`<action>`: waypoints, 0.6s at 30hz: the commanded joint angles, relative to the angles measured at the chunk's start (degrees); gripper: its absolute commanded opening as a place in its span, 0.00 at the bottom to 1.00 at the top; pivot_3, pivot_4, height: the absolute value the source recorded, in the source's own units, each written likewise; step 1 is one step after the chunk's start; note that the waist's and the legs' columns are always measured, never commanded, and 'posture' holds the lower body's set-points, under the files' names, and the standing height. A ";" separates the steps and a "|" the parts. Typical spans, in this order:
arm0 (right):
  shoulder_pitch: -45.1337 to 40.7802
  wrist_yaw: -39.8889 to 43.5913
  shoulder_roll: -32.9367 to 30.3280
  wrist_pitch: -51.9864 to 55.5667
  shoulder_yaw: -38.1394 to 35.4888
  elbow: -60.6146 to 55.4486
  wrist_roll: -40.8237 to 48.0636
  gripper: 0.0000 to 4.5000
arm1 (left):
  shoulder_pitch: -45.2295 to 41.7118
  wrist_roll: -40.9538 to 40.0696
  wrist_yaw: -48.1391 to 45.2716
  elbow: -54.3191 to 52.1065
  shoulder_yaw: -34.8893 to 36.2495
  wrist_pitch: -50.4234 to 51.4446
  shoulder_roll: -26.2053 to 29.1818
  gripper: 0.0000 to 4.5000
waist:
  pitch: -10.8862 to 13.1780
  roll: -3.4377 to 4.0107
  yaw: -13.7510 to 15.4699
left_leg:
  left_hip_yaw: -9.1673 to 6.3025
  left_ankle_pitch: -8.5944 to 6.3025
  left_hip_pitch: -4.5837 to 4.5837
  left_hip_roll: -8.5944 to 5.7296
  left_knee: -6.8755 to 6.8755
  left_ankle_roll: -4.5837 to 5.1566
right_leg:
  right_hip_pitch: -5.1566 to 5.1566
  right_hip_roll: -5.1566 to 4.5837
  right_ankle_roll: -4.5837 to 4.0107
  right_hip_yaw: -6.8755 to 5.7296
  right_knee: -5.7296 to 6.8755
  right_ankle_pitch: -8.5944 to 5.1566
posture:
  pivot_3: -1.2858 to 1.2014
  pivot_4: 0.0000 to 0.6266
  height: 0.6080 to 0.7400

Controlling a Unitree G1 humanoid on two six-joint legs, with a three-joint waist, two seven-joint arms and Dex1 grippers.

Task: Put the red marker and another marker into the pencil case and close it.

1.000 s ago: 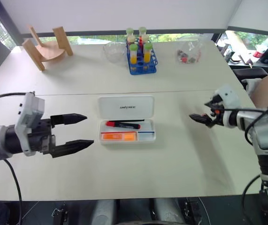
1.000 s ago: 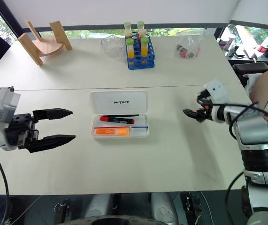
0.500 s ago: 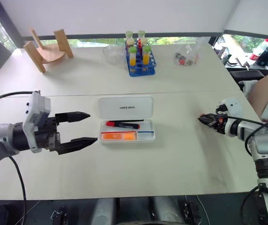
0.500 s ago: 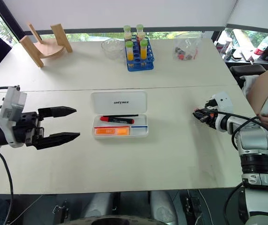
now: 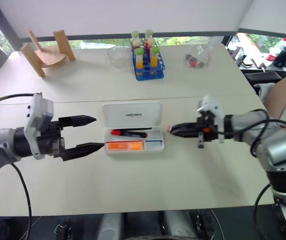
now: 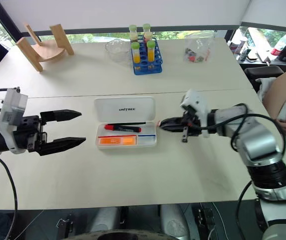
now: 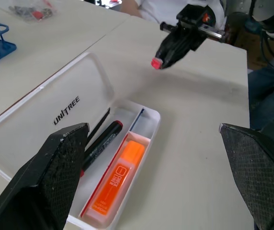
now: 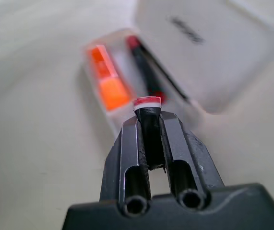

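The white pencil case [image 5: 129, 114] lies open in the middle of the table, lid folded back. In its tray lie the red marker [image 5: 131, 133] and, in front of it, the orange highlighter [image 5: 125, 146]. My left gripper [image 5: 98, 132] hovers open just left of the case, with nothing between its fingers. At the tray's right end my right gripper [image 5: 175, 129] points left at the case. It is shut on a slim black stick with a red-and-white tip [image 8: 147, 102], which pokes out past the fingertips [image 7: 157, 63].
At the back stand a wooden stand [image 5: 47, 50], a clear bowl [image 5: 120, 54], a blue rack of capped tubes [image 5: 148, 62] and a clear bag of small parts [image 5: 198, 57]. A person's arm [image 5: 285, 97] shows at the right edge.
My right gripper has shut and swung left from the table's right side to the case's right end. The left gripper has kept still and open.
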 commanded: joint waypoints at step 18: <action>-8.91 5.61 9.56 -17.30 12.65 17.93 -13.24 0.52 | 1.01 -0.02 2.94 -2.64 0.76 -0.32 -0.89 1.00 | 0.11 -0.09 -0.21 | -0.11 0.01 -0.04 -0.03 0.01 -0.01 | -0.09 -0.08 0.01 0.00 0.02 0.01 | 0.52 0.24 1.00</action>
